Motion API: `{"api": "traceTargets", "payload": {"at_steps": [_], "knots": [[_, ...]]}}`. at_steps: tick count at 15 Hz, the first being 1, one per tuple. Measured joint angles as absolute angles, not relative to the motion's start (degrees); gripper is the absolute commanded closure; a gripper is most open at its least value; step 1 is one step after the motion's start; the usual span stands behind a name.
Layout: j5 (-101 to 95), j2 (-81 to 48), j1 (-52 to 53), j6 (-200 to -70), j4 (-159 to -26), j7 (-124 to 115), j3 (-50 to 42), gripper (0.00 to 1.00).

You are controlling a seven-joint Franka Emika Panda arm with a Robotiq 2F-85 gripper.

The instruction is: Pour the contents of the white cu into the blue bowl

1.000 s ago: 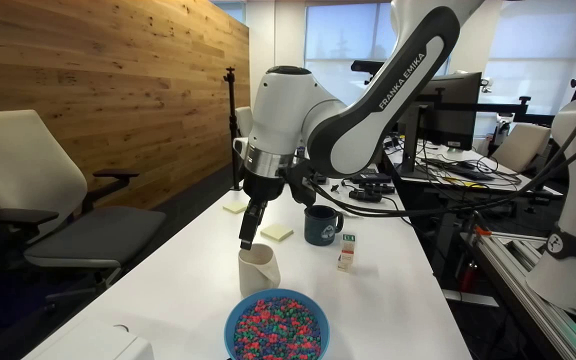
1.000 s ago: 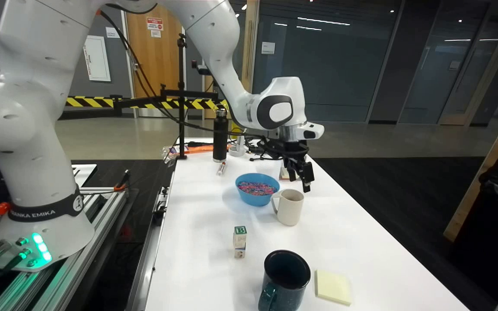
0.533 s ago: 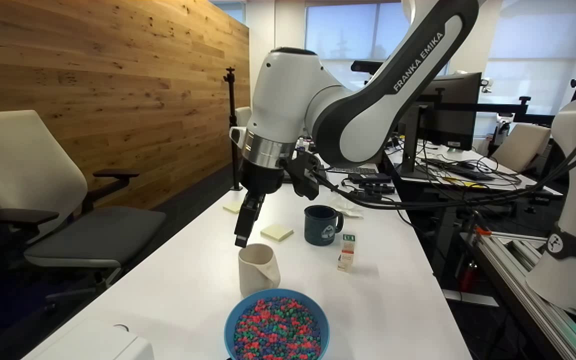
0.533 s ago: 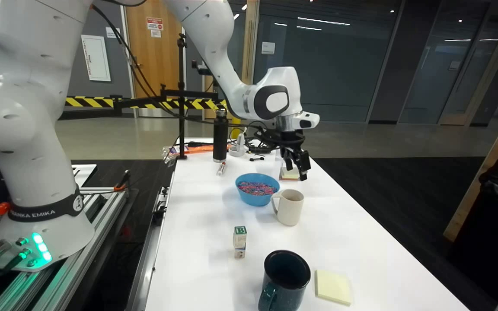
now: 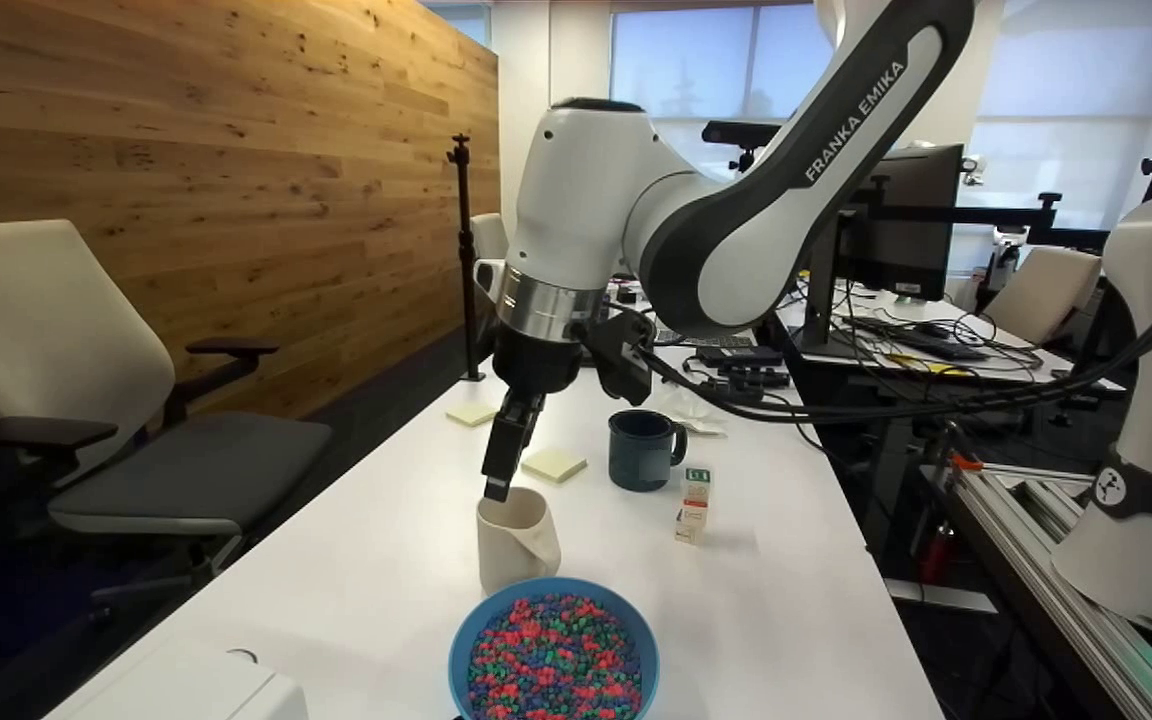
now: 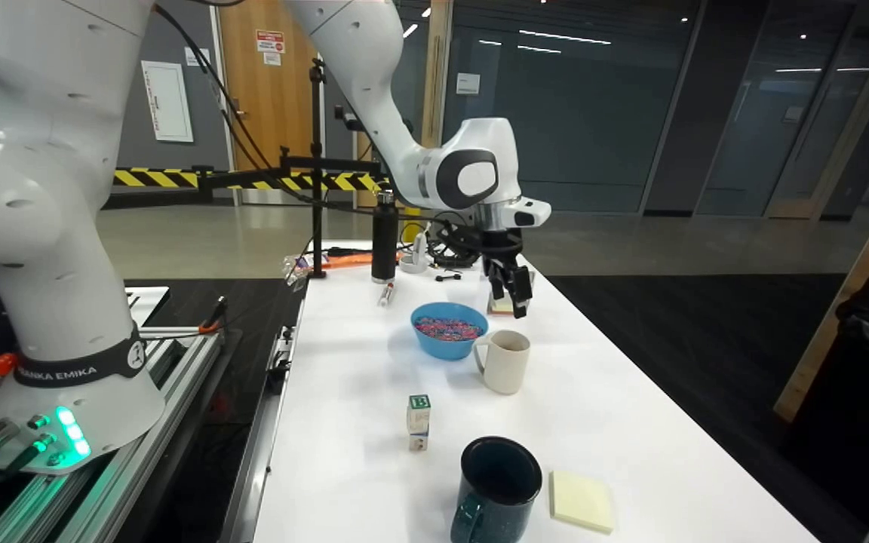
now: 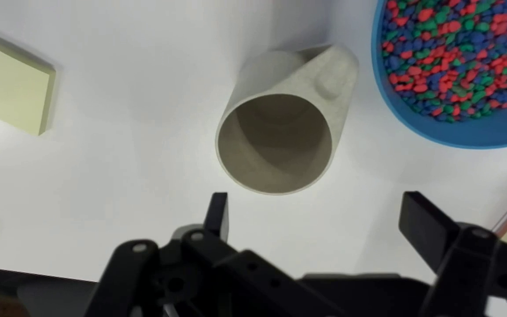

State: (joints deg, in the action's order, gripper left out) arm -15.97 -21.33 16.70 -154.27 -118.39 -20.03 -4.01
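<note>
The off-white cup (image 5: 518, 550) stands upright on the white table, close beside the blue bowl (image 5: 644, 625). It also shows in an exterior view (image 6: 508, 366) and in the wrist view (image 7: 275, 149), where only bare inner walls show. Its handle points toward the bowl. The bowl, also in the wrist view (image 7: 469, 140), holds many red, green and blue pebbles. My gripper (image 7: 315, 196) is open with nothing between its fingers. In an exterior view my gripper (image 6: 510, 302) hangs above and beyond the cup, not touching it; the cup's rim lies just ahead of the fingertips in the wrist view.
A dark green mug (image 5: 641, 452), stacked letter blocks (image 5: 693, 505) and a yellow note pad (image 5: 554, 464) stand on the same table. A black bottle (image 6: 385, 237) and cables are at its far end. A white box (image 5: 196, 680) sits near an edge.
My open gripper has risen a little and shifted slightly toward the robot's base side. The cup, bowl and other table objects have not moved.
</note>
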Motion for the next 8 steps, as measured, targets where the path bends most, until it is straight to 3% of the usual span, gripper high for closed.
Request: {"api": "traceTargets", "payload": {"at_steps": [8], "knots": [[-16.0, -21.3, 16.7, -154.3, -118.4, -21.4, -4.2, 0.0]]}}
